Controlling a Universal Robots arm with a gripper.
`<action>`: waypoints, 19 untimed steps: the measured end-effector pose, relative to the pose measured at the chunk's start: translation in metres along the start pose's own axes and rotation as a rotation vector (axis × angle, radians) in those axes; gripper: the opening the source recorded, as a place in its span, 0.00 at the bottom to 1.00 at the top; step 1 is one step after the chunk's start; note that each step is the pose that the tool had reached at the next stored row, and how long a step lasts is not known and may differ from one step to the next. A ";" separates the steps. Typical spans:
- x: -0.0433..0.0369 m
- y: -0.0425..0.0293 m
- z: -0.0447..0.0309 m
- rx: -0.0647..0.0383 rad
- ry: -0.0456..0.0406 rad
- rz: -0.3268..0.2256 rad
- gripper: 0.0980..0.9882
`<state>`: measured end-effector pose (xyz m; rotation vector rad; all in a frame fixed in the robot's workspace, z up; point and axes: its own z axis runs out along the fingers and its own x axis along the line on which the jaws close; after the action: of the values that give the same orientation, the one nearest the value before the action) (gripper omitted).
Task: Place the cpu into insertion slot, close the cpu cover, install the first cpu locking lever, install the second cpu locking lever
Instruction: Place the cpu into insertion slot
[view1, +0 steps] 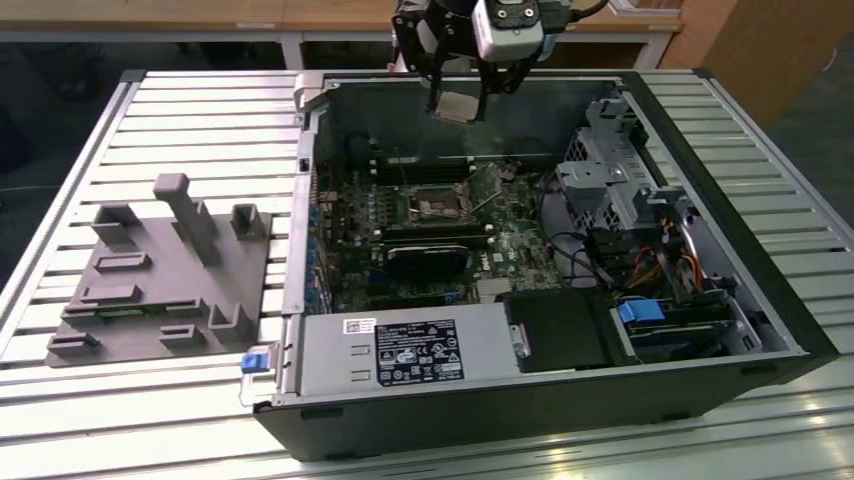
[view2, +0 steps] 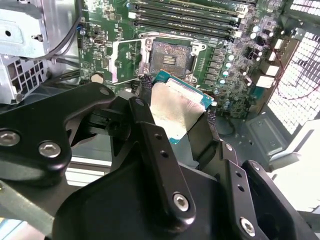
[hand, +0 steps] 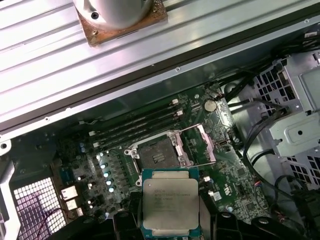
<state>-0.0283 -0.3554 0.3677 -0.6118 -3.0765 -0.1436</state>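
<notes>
Two black fingers (view2: 150, 130) of the gripper (view1: 459, 98) pinch the small, flat, square cpu (view1: 458, 106) with its pale silvery metal face by opposite edges. In the exterior view it hangs at about twelve o'clock from the insertion slot (view1: 437, 207), a small square socket with a dark centre in the green circuit board (view1: 514, 255), and high above it.

The grip on thin edges looks slight, so the chip could slip. It also looks tilted, so it might seat skewed or clip the thin silvery frame-shaped cpu cover (view2: 115, 61), swung open beside the slot.

The second wrist view shows the clasp. The first wrist view shows the chip's face squarely. The exterior view shows its height.
</notes>
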 end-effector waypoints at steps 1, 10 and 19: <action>0.0000 0.0000 0.0000 0.000 -0.0005 0.005 0.50; 0.0000 0.0000 0.0001 -0.001 -0.0048 0.053 0.50; 0.0000 0.0000 0.0002 -0.002 -0.0088 0.098 0.50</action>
<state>-0.0283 -0.3554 0.3675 -0.7637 -3.0470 -0.1437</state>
